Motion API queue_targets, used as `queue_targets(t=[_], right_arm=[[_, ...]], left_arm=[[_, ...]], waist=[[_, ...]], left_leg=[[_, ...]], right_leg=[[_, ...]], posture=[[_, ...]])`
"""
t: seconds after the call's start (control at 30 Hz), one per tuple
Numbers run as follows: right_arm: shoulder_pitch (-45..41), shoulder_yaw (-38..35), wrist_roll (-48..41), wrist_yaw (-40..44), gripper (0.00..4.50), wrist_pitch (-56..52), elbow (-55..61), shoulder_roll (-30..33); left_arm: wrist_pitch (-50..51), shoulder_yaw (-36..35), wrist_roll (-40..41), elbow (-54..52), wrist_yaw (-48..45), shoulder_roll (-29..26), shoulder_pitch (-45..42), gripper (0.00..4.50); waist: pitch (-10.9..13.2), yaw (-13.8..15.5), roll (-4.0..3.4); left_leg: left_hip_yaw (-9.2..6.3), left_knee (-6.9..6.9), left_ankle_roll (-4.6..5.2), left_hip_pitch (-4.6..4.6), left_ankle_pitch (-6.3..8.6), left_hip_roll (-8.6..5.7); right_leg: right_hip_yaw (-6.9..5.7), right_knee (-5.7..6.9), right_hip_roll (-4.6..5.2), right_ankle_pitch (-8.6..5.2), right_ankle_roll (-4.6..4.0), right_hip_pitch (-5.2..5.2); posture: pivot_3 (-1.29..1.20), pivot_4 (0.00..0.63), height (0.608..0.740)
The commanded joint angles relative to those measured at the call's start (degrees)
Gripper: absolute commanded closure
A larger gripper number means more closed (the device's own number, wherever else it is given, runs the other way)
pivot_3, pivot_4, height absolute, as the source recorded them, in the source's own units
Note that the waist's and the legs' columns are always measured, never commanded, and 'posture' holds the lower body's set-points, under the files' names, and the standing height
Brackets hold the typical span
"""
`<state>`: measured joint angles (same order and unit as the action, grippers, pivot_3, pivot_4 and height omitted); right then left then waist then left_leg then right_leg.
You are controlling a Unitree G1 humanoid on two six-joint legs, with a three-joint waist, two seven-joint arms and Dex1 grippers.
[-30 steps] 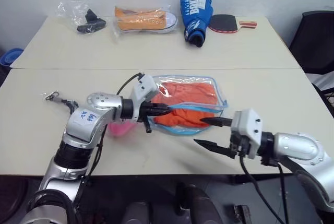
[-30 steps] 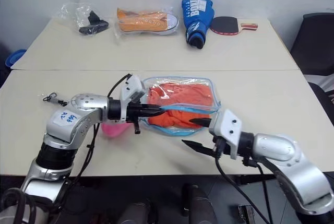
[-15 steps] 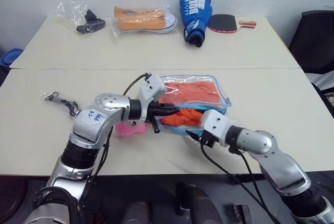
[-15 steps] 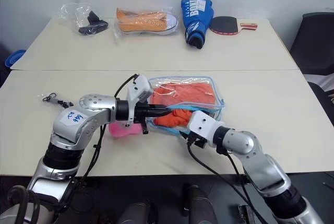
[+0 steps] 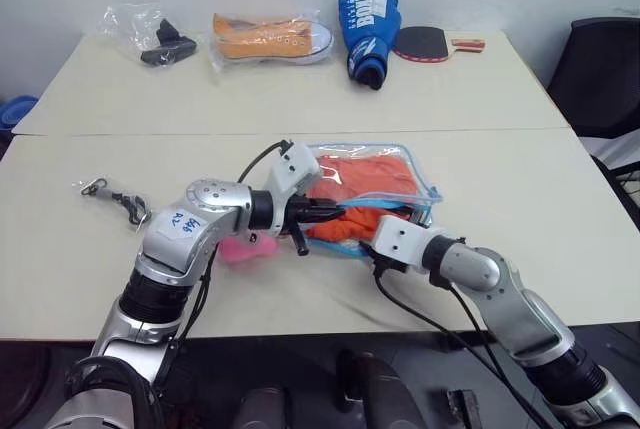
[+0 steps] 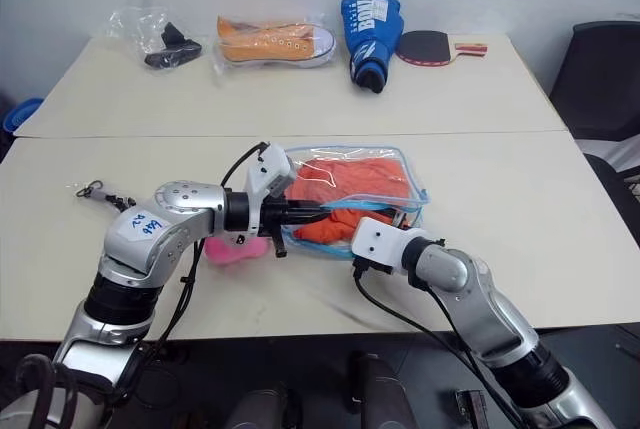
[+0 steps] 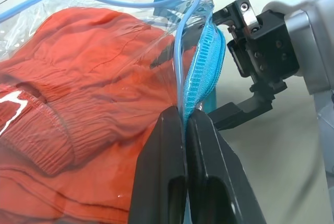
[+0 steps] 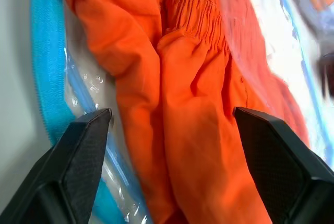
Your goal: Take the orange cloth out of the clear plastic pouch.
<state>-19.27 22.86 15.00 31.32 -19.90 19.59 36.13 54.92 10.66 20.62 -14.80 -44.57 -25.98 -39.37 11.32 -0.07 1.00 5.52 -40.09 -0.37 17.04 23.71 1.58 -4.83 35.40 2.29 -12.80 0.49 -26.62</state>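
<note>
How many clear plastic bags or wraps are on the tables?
3. The clear plastic pouch lies on the near table; the thin bag and the sneaker's wrap sit along the far table's back edge. Others could be hidden.

Bright even light, soft shadows, blurred wrist close-ups.

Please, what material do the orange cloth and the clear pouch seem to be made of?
The orange cloth looks like soft matte woven fabric: it folds loosely and has a gathered, ribbed band. The clear plastic pouch looks like glossy flexible vinyl: it is see-through, wrinkles and shows white glare. Its light blue trim seems to be textile zip tape, judging by its mesh-like texture.
</note>
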Motion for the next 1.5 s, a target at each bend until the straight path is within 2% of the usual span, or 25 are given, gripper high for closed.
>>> queue_targets(t=[0.03, 0.2, 0.33, 0.37, 0.43, 0.7, 1.03, 1.2, 1.5], right_arm=[[-1.1, 2.1, 5.1, -0.8, 0.61, 0.6, -4.0, -0.9], [-2.9, 0.8, 5.8, -2.3, 0.61, -1.2, -7.9, -5.3], [-2.9, 2.1, 8.1, -1.1, 0.61, 0.5, -9.4, -4.5], [-2.6, 2.5, 8.5, -0.6, 1.02, 0.9, -9.4, -4.3], [-1.9, 2.7, 8.8, 0.1, 1.54, 1.4, -9.1, -4.2], [-0.7, 3.1, 11.5, 1.3, 4.42, 2.3, -8.2, -4.0], [1.3, 3.7, 16.9, 3.1, 4.46, 9.0, -4.1, -0.7], [3.7, -1.7, 16.1, 5.9, 4.46, 6.4, 3.8, 0.6], [7.4, -16.3, 1.1, 21.6, 4.46, -7.9, 21.9, 6.1]], left_arm=[[-1.1, -0.1, 1.1, -1.5, 0.1, 0.5, -1.7, 4.50], [-1.3, -0.1, 1.0, -1.6, 0.2, 0.6, -1.8, 4.50], [-1.1, -0.3, 1.1, -1.6, 0.6, 0.8, -1.8, 4.50], [-1.0, -0.4, 1.2, -1.6, 0.7, 0.9, -1.8, 4.50], [-1.0, -0.6, 1.3, -1.5, 0.9, 1.0, -1.9, 4.50], [-1.0, -1.0, 1.3, -0.1, 1.9, 1.6, -2.5, 4.50], [-5.0, 2.1, -3.8, 9.9, 6.9, 6.6, -7.3, 4.50], [-12.6, 8.7, -10.1, 12.0, 4.7, 3.5, -5.4, 4.50], [-23.8, 14.9, -20.2, 15.4, 5.4, 0.3, -0.9, 4.50]], waist=[[0.0, 0.0, 0.00], [0.0, 0.0, 0.03], [0.0, 0.0, 0.03], [0.0, 0.0, 0.04], [0.0, 0.1, 0.04], [0.0, 0.1, 0.04], [0.0, 0.2, 0.06], [0.0, 0.1, 0.06], [0.0, 0.3, 0.06]], left_leg=[[0.00, 0.00, -0.01, -0.01, 0.00, 0.00], [0.00, 0.00, -0.02, -0.02, -0.01, 0.00], [0.00, -0.01, -0.01, -0.02, -0.02, 0.00], [-0.02, -0.01, -0.01, -0.02, -0.02, -0.01], [-0.02, -0.01, 0.00, -0.01, -0.02, -0.04], [-0.04, -0.01, 0.01, -0.01, -0.03, -0.05], [-0.08, -0.01, 0.02, 0.00, -0.03, -0.10], [-0.07, 0.03, 0.00, 0.00, -0.03, -0.07], [-0.11, 0.02, 0.03, 0.04, -0.01, -0.05]], right_leg=[[0.00, 0.01, 0.00, 0.00, 0.00, 0.00], [0.01, 0.02, 0.02, 0.00, -0.01, 0.01], [0.01, 0.04, 0.04, 0.00, -0.01, 0.01], [0.00, 0.04, 0.05, 0.00, -0.01, 0.01], [0.01, 0.03, 0.07, 0.00, 0.00, 0.02], [0.00, 0.03, 0.09, 0.00, 0.00, 0.02], [-0.02, 0.01, 0.11, -0.01, 0.02, 0.04], [-0.02, 0.01, 0.09, -0.01, 0.02, 0.01], [-0.08, -0.06, 0.06, -0.01, 0.03, 0.01]], posture=[[0.00, 0.150, 0.740], [0.00, 0.150, 0.740], [0.00, 0.150, 0.740], [0.00, 0.150, 0.740], [0.00, 0.150, 0.740], [0.00, 0.150, 0.740], [0.00, 0.150, 0.740], [0.00, 0.150, 0.740], [0.00, 0.150, 0.740]])
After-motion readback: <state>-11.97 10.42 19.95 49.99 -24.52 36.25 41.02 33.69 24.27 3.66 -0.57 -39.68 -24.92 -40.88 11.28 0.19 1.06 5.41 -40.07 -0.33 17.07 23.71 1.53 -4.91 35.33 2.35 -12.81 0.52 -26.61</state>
